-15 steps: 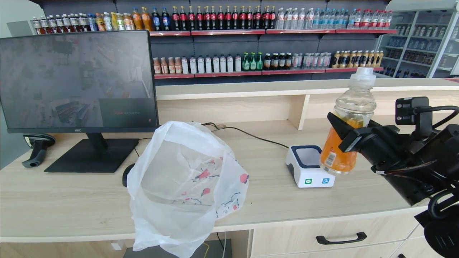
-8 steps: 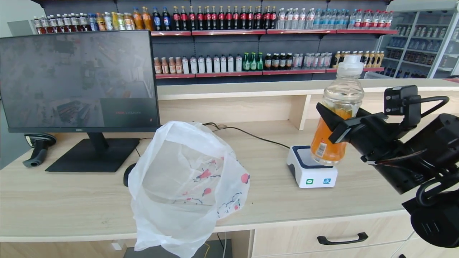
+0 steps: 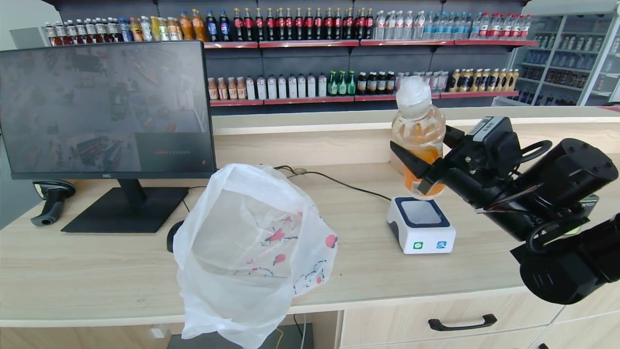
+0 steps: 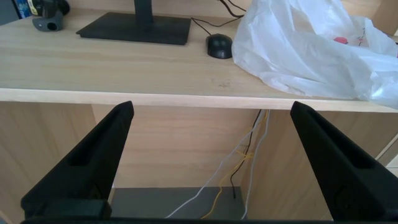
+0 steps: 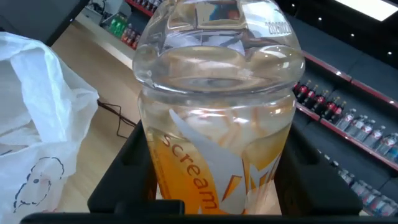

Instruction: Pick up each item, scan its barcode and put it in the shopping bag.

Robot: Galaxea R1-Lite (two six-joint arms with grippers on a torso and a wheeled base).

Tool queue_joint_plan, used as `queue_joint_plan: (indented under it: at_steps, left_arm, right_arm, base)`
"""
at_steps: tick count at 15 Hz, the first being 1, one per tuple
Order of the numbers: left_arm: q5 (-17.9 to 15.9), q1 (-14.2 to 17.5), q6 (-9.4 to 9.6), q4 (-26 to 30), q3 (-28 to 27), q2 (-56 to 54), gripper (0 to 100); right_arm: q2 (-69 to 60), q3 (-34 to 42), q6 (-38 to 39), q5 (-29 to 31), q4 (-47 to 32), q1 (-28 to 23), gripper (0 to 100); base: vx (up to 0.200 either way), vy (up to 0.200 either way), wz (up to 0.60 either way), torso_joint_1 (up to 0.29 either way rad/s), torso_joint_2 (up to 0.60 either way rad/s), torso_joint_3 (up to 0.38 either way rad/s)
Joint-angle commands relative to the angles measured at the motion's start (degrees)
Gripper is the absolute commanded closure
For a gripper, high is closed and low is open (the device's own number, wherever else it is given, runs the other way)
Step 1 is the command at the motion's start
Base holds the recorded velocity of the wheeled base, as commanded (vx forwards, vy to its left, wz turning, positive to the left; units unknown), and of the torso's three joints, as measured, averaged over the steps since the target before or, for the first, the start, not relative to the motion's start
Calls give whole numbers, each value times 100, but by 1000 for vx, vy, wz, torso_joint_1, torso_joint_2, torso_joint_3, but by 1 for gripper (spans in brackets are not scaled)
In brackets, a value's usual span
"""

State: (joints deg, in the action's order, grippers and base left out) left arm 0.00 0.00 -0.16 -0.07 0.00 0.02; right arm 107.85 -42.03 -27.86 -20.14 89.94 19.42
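Find the left gripper in the left wrist view. It sits level with the front edge of the counter and faces the counter front. Its two black fingers stand wide apart with nothing between them.

On the counter, read the head view from the left:
- A handheld scanner rests at the far left.
- A monitor stands next to it on a flat black base.
- A black mouse lies just beside the shopping bag.
- The bag is white plastic with red prints. It stands with its mouth open, and its lower part hangs over the counter's front edge.
- A black cable runs behind the bag.
- The white scanner box sits to the right of the bag, well apart from it, window facing up.

The bottle has a white cap and an orange label. It is held off the counter over the back edge of the scanner box, roughly upright, with its cap leaning slightly toward the robot.

The right gripper is clamped on the bottle's labelled middle, one finger on each side. The right arm comes in from the right edge and reaches leftward, with its wrist raised above the counter.
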Motion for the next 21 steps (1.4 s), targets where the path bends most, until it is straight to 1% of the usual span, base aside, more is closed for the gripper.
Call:
queue_joint_plan:
  at_steps: [1, 4, 5, 7, 9, 13, 17, 21]
  left_arm:
    - [0, 0, -2, -1, 0, -2, 0]
    - [0, 0, -2, -1, 0, -2, 0]
    - [0, 0, -2, -1, 0, -2, 0]
    - [0, 0, -2, -1, 0, -2, 0]
    - [0, 0, -2, -1, 0, -2, 0]
    - [0, 0, -2, -1, 0, -2, 0]
    - [0, 0, -2, -1, 0, -2, 0]
    - [0, 0, -2, -1, 0, -2, 0]
  right_arm:
    - [131, -68, -141, 1, 6, 106, 100]
    - [236, 64, -326, -95, 6, 97, 100]
    - [289, 29, -484, -254, 6, 71, 100]
    - [324, 37, -748, -333, 6, 9, 100]
    - [289, 134, -1170, -429, 6, -193, 100]
    - [395, 345, -1627, -711, 6, -325, 100]
    - [527, 231, -1723, -1053, 6, -395, 100]
    - [562, 283, -1837, -1159, 6, -413, 100]
  base:
    - [0, 0, 0, 0, 0, 0]
    - [0, 0, 0, 0, 0, 0]
    - [0, 0, 0, 0, 0, 0]
    - [0, 0, 0, 0, 0, 0]
    - [0, 0, 0, 0, 0, 0]
    - [0, 0, 0, 0, 0, 0]
    - [0, 0, 0, 0, 0, 0]
    - [0, 0, 0, 0, 0, 0]
